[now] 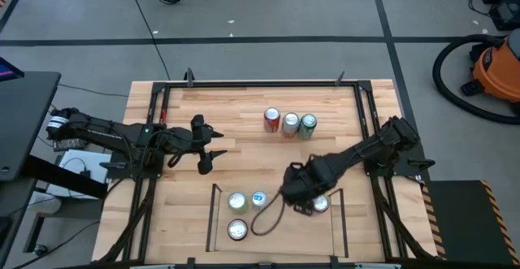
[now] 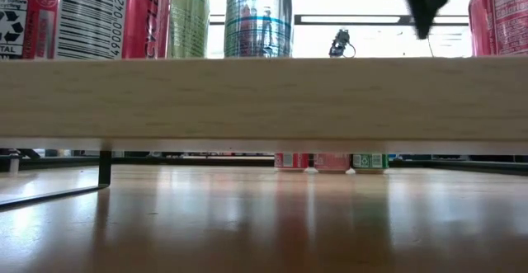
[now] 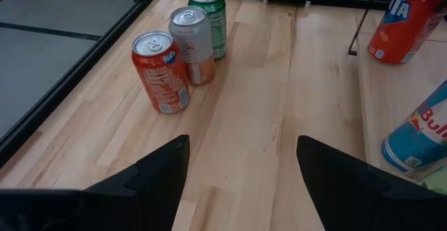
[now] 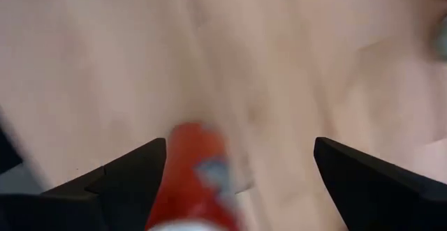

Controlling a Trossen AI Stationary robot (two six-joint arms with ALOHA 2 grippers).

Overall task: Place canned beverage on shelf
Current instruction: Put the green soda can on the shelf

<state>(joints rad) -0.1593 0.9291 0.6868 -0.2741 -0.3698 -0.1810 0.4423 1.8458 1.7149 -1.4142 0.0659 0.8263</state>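
Note:
The shelf (image 1: 301, 236) is a low black-rod frame with a wood floor (image 2: 264, 100) at the table's near edge. Three cans stand on its left part: a pale one (image 1: 236, 201), a blue one (image 1: 258, 197) and a white-topped one (image 1: 237, 230). A red can (image 1: 322, 205) (image 2: 499, 13) stands upright on its right part. My right gripper (image 1: 299, 197) (image 2: 423, 21) hangs open above the shelf floor, pointing down, just left of that red can (image 4: 195, 175). My left gripper (image 1: 203, 151) (image 3: 241, 161) hovers open over the table's left half.
Three more cans stand in a row at the table's far middle: orange (image 3: 160, 70), silver (image 3: 192, 46) and green (image 3: 209, 18). A black cable loop (image 1: 266, 219) lies over the shelf floor. A black metal frame (image 1: 244, 84) borders the tabletop.

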